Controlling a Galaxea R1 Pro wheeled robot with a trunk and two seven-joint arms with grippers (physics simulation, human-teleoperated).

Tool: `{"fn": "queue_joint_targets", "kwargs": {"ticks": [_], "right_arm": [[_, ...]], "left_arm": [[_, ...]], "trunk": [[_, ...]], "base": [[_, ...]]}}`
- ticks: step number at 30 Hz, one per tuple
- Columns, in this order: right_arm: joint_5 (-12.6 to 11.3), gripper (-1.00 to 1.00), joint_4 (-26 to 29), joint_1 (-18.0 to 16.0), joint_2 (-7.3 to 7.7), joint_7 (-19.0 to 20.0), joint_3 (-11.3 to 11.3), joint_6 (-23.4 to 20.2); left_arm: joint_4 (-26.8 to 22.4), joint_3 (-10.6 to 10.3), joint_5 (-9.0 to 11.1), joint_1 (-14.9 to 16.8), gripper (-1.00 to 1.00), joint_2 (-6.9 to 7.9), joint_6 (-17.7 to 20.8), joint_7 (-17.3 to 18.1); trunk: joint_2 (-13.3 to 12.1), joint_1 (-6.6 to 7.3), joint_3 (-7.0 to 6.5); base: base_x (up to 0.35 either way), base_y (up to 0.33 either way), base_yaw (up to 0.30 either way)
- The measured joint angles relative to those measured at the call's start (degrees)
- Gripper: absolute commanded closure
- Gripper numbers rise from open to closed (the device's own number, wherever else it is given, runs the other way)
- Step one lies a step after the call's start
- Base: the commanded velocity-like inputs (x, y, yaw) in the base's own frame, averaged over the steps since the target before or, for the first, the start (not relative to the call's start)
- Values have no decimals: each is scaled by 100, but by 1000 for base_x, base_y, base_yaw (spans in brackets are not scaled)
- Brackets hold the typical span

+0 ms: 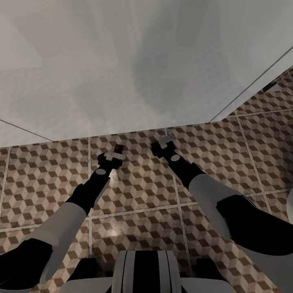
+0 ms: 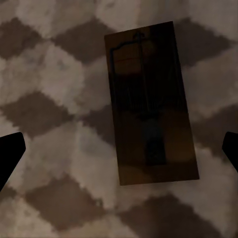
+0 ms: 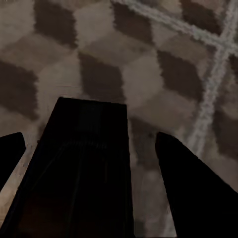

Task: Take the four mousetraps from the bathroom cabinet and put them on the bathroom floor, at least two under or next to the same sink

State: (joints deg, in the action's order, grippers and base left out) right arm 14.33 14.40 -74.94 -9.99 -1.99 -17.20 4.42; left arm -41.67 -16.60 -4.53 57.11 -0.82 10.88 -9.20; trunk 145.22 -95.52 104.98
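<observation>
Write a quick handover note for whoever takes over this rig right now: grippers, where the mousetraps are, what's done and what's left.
Left gripper: open, poised over one mousetrap that lies flat on the bathroom floor, fingers apart and clear of it.
Right gripper: a dark board, probably a second mousetrap, sits between its fingers just above the tiles; grip itself is unclear.
Done: one trap on the floor.
Left: set down the right-hand one, then account for the other traps and check that two lie by the same sink.
</observation>
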Motion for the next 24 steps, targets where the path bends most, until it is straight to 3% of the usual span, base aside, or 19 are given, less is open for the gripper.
{"fn": "queue_joint_targets", "kwargs": {"ticks": [24], "right_arm": [[0, -100, 0, 0, 0, 0, -1, 36]], "left_arm": [[114, -17, -1, 0, -100, 0, -11, 0]], "trunk": [[0, -1, 0]], "base": [[-18, 0, 0]]}}
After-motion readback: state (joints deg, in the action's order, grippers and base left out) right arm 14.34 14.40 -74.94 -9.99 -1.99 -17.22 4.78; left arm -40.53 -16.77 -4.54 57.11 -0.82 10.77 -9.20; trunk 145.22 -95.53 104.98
